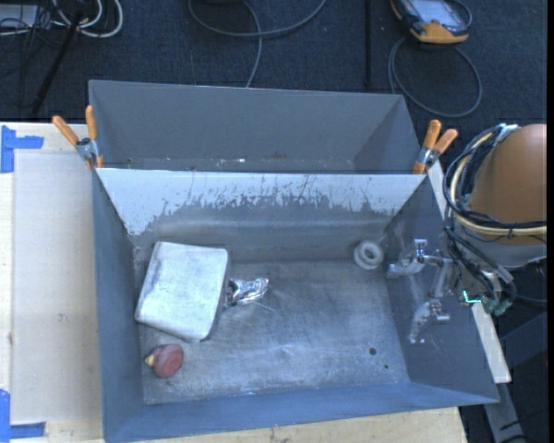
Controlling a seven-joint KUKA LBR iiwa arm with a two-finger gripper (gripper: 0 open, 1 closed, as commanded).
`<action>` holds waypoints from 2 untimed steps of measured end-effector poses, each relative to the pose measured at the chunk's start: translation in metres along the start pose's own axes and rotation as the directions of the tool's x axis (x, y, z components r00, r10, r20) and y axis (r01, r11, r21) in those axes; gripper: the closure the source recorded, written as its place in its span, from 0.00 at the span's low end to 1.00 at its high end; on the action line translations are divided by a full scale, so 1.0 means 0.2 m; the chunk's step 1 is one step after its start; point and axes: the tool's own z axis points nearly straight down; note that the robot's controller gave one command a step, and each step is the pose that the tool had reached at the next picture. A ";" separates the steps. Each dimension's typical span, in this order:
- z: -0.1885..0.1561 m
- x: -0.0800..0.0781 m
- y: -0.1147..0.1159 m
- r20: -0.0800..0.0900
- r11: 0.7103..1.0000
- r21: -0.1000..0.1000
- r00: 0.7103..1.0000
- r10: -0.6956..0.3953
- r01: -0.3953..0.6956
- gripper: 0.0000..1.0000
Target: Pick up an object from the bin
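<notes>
Nearest the camera, in the front left corner of the grey metal bin [258, 404], lay a small reddish-brown rounded object with a pale yellowish tip [167, 360]. Just behind it, a white rectangular foam-like block [183, 289] rested flat on the bin floor at the foot of the left wall. Its near corner came close to the reddish object, but the two looked apart. Just beside the block's right edge sat a crumpled scrap of silver foil [247, 291].

Over on the right, the two-finger gripper [420, 291] hung above the sloping right wall. Its metal fingers [427, 317] were spread apart, with nothing between them. All four loose things lay on the floor, none of them in its grasp.

A little farther back, a small grey ring-shaped roll [368, 254] lay near the right rear corner, just left of the gripper's rear finger. Of the loose things it lay closest to the gripper. Behind it rose the scratched back wall.
</notes>
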 end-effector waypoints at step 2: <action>0.25 -0.56 0.74 0.010 0.999 -0.002 0.998 0.055 -0.055 0.00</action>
